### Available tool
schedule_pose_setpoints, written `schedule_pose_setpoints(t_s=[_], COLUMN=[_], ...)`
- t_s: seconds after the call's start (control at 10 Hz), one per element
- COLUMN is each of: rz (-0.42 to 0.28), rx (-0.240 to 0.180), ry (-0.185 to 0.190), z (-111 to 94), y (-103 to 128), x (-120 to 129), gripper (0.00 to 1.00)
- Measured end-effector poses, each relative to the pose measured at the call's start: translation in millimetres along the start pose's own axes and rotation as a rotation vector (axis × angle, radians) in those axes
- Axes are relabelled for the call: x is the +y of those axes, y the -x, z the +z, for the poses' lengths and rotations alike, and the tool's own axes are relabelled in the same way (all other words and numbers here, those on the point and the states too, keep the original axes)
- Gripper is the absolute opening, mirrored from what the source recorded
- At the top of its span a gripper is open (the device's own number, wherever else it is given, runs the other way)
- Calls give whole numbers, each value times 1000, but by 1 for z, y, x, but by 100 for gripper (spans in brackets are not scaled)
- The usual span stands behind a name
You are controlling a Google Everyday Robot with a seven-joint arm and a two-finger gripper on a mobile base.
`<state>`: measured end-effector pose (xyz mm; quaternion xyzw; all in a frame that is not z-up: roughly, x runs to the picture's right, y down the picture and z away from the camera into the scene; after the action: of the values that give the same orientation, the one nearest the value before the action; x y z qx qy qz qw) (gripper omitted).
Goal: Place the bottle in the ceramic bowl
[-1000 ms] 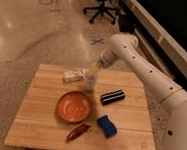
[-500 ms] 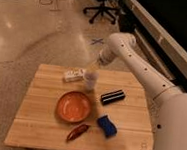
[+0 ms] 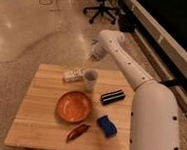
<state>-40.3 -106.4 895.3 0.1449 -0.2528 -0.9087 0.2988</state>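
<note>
The whitish boxy bottle [image 3: 73, 76] lies on its side at the back of the wooden table [image 3: 37, 114], left of a translucent white cup [image 3: 90, 79]. The glossy orange ceramic bowl [image 3: 74, 106] sits in the middle of the table, in front of the bottle. My gripper [image 3: 94, 54] hangs in the air behind and above the cup, up and to the right of the bottle, touching nothing.
A black oblong bar [image 3: 112, 96] lies right of the bowl. A blue sponge-like block [image 3: 106, 125] sits at the front right. A dark-red pepper-shaped thing [image 3: 77, 132] lies in front of the bowl. An office chair [image 3: 101, 9] stands on the floor behind.
My gripper has moved back and slightly down, away from the cup and bottle. The things on the table have not moved.
</note>
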Motion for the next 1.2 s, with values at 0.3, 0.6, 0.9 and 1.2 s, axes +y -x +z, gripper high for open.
schedule_pose_setpoints(t_s=[0.3, 0.6, 0.9, 1.2], rz=[-85, -157, -197, -219], rx=[0, -42, -91, -129], ry=[-48, -94, -121, -137], z=[27, 59, 89, 116], y=[-30, -34, -33, -32], x=[-8, -23, -34, -42], gripper=[80, 80, 80, 80])
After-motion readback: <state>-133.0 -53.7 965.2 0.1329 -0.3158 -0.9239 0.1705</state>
